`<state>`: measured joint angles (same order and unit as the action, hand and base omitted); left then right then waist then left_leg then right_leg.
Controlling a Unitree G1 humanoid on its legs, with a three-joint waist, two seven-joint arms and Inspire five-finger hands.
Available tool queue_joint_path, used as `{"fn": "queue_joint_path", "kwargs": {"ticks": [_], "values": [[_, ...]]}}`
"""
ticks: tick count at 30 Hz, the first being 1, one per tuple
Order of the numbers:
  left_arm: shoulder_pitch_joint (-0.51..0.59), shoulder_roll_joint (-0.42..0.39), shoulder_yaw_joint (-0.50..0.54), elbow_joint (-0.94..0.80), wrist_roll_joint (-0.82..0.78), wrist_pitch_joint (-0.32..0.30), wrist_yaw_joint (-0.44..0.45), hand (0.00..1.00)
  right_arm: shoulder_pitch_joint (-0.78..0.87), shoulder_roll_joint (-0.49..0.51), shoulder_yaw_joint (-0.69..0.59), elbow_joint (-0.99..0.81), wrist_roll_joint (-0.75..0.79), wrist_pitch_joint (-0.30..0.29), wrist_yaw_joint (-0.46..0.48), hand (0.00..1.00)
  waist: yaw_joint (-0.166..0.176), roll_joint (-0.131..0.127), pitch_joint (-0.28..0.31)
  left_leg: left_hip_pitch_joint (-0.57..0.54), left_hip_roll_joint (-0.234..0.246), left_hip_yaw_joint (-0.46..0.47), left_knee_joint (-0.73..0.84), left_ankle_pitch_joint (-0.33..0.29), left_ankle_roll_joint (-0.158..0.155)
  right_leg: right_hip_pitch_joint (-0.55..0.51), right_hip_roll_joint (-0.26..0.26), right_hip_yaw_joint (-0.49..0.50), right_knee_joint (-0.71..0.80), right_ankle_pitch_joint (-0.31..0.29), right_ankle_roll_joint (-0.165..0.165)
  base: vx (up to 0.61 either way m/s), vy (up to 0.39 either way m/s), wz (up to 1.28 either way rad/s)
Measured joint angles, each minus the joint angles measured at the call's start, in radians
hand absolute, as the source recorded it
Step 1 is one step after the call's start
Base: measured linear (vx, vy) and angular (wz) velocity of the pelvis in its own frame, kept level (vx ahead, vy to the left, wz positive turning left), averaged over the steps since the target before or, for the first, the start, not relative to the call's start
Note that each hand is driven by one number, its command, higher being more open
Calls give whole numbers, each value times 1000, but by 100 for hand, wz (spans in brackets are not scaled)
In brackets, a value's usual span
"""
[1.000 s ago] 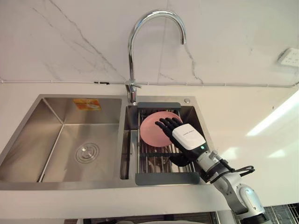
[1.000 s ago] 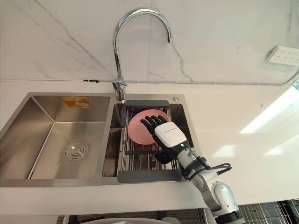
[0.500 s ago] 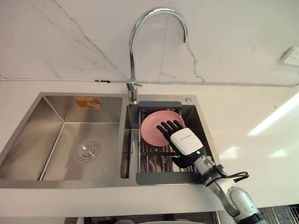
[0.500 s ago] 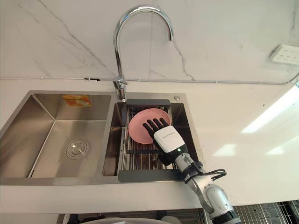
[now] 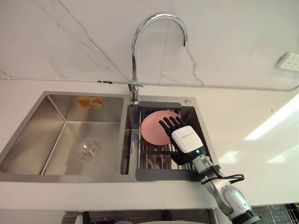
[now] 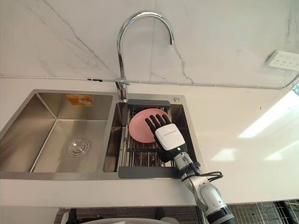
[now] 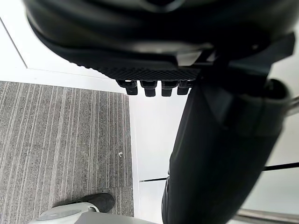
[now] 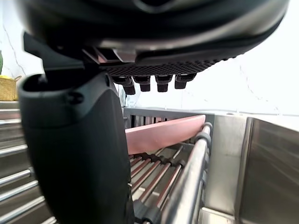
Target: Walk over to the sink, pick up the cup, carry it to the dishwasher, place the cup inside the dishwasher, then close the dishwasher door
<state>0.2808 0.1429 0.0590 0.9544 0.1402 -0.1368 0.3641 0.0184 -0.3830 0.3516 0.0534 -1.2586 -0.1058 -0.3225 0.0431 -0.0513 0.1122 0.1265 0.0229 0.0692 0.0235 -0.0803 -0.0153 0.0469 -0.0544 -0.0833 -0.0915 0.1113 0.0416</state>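
A pink round dish lies tilted on the metal drying rack in the sink's right basin; I see no cup. My right hand hovers over the dish's near right edge, open with straight fingers pointing toward the faucet and nothing held. In the right wrist view the dish shows low past the fingertips, apart from them, with the thumb beside it. My left hand hangs open over grey carpet, holding nothing.
A tall curved chrome faucet rises behind the divider between the basins. The left basin holds just its drain. White counter runs to the right, with a wall socket above it. A wire rack corner shows at lower right.
The camera has shifted slightly. My right hand stays open over the dish, barely moved, while its forearm has swung in closer to the sink's front edge.
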Motion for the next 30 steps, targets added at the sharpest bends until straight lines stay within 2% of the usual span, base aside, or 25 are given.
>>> {"fn": "queue_joint_path", "kwargs": {"ticks": [1, 3, 5, 8, 14, 19, 30], "values": [[0, 0, 0, 0, 0, 0, 1, 100, -7, 0, 6, 8, 0, 2, -15, 0, 0, 0, 0, -1, 1, 0, 0, 1, -1, -1, 0, -3, 0, 0, -1, -92, -24, -1], [0, 0, -1, 0, 0, 0, 2, 100, -25, 12, 10, 41, -13, 13, -105, 0, 2, 0, 0, -7, 4, 1, 0, 4, -2, -6, 0, -13, 0, 2, -2, -79, -23, -2], [-1, -1, -3, -1, 2, -1, 4, 100, -88, 33, -1, 128, -53, 74, -235, 0, 5, 2, -1, -20, 7, 0, 0, 6, -2, -16, 1, -23, 0, 4, -5, -68, -26, 1], [-1, -3, -3, -3, 16, -2, 7, 100, -121, 27, -10, 193, -69, 110, -293, 0, 25, 4, -1, -25, 12, -11, -1, 7, -5, -17, 5, -34, 0, 4, -7, -10, -27, 10], [-3, -16, -1, -9, 17, -3, 7, 100, -217, -25, -8, 215, -60, 127, -304, 0, 40, 21, 5, -27, 14, -26, -2, 14, -7, -20, 7, -51, 4, 15, -10, 56, 3, 7], [-3, -17, 3, -10, 17, -13, 7, 100, -322, -84, 5, 212, -21, 125, -304, 0, 45, 21, 5, -24, 5, -27, -2, 13, -3, -17, 3, -51, 0, 18, -6, -23, 17, 0], [23, -30, 32, -9, 17, -22, 5, 100, -421, -117, -4, 192, 89, 103, -314, 0, 51, 24, 8, -32, 6, -27, 8, 13, 0, -21, -1, -46, 0, 19, -5, -55, 7, 0]]}}
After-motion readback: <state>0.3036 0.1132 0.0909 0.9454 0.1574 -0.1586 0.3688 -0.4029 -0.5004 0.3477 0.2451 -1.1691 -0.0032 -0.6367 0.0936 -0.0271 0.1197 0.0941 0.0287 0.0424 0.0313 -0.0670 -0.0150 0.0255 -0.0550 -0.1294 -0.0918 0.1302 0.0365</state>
